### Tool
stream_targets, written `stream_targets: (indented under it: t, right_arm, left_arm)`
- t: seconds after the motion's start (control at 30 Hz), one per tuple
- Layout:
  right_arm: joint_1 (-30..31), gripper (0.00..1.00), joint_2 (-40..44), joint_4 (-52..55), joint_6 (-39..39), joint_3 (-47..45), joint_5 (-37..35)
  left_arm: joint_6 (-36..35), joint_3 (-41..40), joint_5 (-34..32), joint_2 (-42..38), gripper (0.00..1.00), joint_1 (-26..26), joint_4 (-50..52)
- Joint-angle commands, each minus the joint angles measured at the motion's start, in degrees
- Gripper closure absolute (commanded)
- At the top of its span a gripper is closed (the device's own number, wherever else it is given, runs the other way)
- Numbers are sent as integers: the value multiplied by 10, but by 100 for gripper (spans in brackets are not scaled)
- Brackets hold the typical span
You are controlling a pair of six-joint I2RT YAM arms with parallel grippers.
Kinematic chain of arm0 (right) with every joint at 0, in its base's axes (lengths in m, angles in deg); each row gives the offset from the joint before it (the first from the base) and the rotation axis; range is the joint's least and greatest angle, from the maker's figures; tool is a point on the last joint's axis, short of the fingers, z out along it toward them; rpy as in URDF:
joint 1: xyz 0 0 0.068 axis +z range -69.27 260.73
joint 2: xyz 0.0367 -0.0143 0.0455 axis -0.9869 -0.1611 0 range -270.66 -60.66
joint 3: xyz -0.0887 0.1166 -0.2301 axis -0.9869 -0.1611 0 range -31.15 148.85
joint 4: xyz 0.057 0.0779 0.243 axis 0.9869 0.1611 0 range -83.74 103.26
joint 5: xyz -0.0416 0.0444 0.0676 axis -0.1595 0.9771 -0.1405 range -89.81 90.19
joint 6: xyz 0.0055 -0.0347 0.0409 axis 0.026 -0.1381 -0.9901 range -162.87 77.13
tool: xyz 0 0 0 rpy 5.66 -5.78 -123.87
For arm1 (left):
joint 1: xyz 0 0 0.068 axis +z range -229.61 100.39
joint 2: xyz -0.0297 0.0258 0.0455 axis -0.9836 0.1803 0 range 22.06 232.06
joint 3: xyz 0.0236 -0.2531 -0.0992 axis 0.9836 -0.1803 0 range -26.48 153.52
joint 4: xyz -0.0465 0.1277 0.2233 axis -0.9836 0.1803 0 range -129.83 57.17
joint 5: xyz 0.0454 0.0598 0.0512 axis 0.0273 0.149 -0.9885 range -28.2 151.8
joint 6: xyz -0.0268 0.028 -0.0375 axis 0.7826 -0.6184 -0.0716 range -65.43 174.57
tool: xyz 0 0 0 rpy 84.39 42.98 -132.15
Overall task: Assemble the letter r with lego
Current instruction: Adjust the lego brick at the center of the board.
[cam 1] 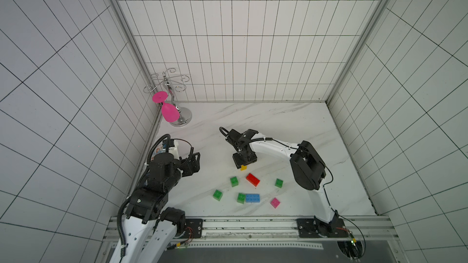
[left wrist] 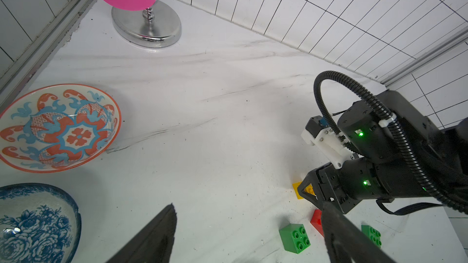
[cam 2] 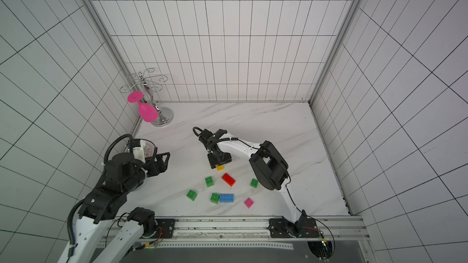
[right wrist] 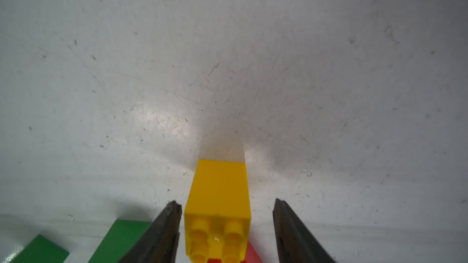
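Observation:
A yellow lego brick [right wrist: 219, 198] stands on the white table, studs toward the wrist camera. It sits between the fingers of my right gripper [right wrist: 226, 203], which is open: one finger [right wrist: 162, 228] is close to the brick and the other [right wrist: 291, 228] stands clear of it. In both top views this gripper [cam 1: 244, 163] points down over the yellow brick [cam 1: 243, 167]. In front of it lie a red brick [cam 1: 252, 179], a blue brick [cam 1: 252, 198] against a green one [cam 1: 241, 198], other green cubes [cam 1: 234, 181] [cam 1: 217, 195] [cam 1: 278, 182] and a pink cube [cam 1: 275, 202]. My left gripper [left wrist: 249, 206] hangs open and empty at the table's left side.
A chrome glass rack [cam 1: 183, 118] with a pink glass [cam 1: 169, 113] hanging on it stands in the back left corner. Two patterned bowls, one orange and blue [left wrist: 58, 127] and one blue floral [left wrist: 35, 223], sit by the left wall under my left arm. Tiled walls enclose the table.

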Motion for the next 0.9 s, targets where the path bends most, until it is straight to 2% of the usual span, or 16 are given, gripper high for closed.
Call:
stream_targets:
  t: [0.0, 0.37, 0.87]
  right_arm:
    - [-2, 43, 15, 34, -11, 27, -13]
    - [-2, 55, -4, 39, -6, 44, -3]
    - [-2, 55, -26, 60, -5, 54, -1]
  left_arm:
    - [-7, 6, 1, 3, 11, 1, -3]
    - [-8, 6, 0, 3, 10, 1, -2]
    - [-10, 5, 0, 3, 10, 1, -5]
